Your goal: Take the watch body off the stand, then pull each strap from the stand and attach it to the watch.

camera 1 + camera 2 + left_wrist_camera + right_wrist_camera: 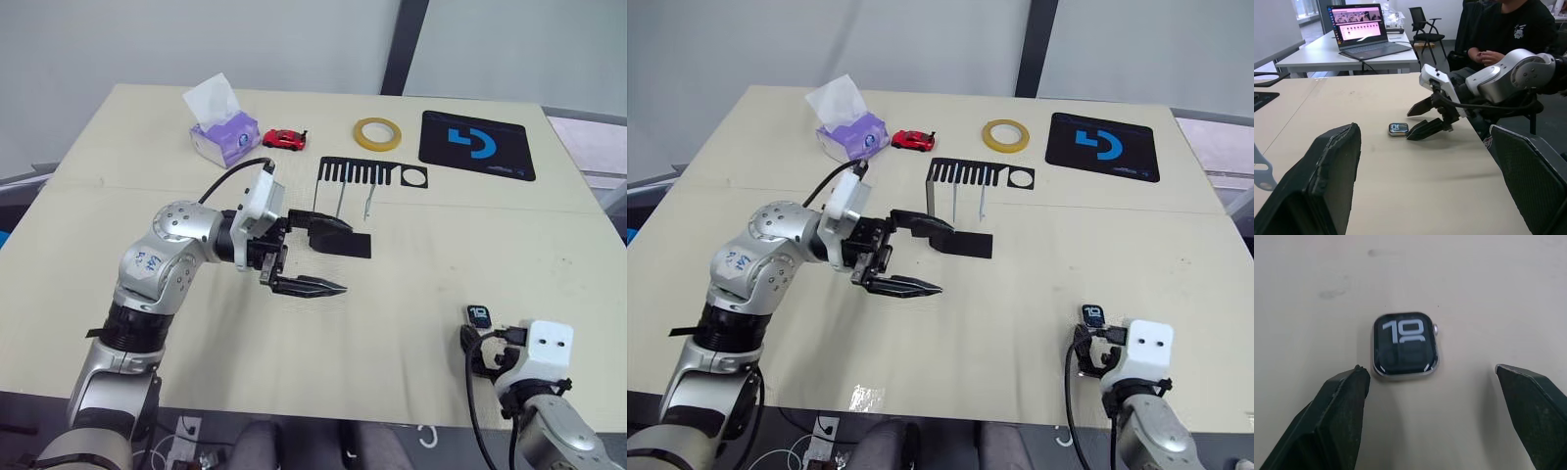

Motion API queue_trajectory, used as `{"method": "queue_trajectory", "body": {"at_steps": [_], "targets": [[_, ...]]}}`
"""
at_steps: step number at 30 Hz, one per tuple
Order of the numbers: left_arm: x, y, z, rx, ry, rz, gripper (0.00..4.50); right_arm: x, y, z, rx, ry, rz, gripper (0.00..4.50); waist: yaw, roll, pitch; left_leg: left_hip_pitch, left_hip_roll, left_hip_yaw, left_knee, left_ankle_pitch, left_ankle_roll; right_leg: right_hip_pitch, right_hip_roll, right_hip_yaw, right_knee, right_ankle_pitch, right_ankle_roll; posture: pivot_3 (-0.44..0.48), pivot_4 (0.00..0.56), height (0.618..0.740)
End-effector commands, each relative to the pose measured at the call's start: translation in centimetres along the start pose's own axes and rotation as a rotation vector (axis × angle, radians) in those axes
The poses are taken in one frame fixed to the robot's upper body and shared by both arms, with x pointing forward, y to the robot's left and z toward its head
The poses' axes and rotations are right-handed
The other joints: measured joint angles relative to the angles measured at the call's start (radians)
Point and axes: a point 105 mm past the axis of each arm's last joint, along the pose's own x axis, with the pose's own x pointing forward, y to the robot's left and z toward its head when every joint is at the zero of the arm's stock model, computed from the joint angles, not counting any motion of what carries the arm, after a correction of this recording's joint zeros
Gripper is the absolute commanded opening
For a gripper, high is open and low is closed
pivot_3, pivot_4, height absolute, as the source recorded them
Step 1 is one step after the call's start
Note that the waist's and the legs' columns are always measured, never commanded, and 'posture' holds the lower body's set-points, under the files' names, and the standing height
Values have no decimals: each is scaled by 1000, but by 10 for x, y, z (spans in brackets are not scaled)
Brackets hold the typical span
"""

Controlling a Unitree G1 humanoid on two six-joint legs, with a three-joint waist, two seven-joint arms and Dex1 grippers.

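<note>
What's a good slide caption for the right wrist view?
Watch body lying face up on the table, just ahead of the open right gripper, off the stand.

Around the one stand (370,173): two straps (339,200) hanging from it, one watch body (478,315), one red toy car (284,139), one tape roll (378,133), one tissue pack (223,135), one black mat (478,145).

Watch body (1405,345): rounded-square case, dark screen with white digits, silver rim, flat face-up on desk, lower right of left eye view, off stand. Stand (371,174): thin black sheet, comb-slotted top with round cut-out, upper centre. Two pale straps (369,201) hang from slots, lower ends free.
</note>
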Motion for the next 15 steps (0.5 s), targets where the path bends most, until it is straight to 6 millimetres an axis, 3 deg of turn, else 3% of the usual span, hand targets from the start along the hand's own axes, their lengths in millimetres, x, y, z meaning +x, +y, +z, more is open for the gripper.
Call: {"method": "queue_trajectory", "body": {"at_steps": [1,8,12,15], "targets": [[-7,2,5,34,-5,30,4500,-18,-4,24,-61,-79,62,4454,-1,0,0,0,0,0,0,0,0,0,0,0,0,0,0,0,150,738],[-44,12,-2,-79,-8,257,4500,-51,-32,53,-231,-112,333,4454,-3,0,0,3,1,2,0,-1,1,1,2,1,0,0,0,0,150,738],[-97,12,-20,-180,37,498,4500,-60,-63,71,-251,-82,475,4454,-5,0,0,8,2,2,-1,-2,1,8,2,0,-5,0,0,0,150,738],[-135,-1,-38,-218,121,628,4500,-57,-77,78,-242,-46,533,4454,-4,0,0,12,4,1,-1,-4,2,13,2,-1,-9,0,0,0,150,738]]}}
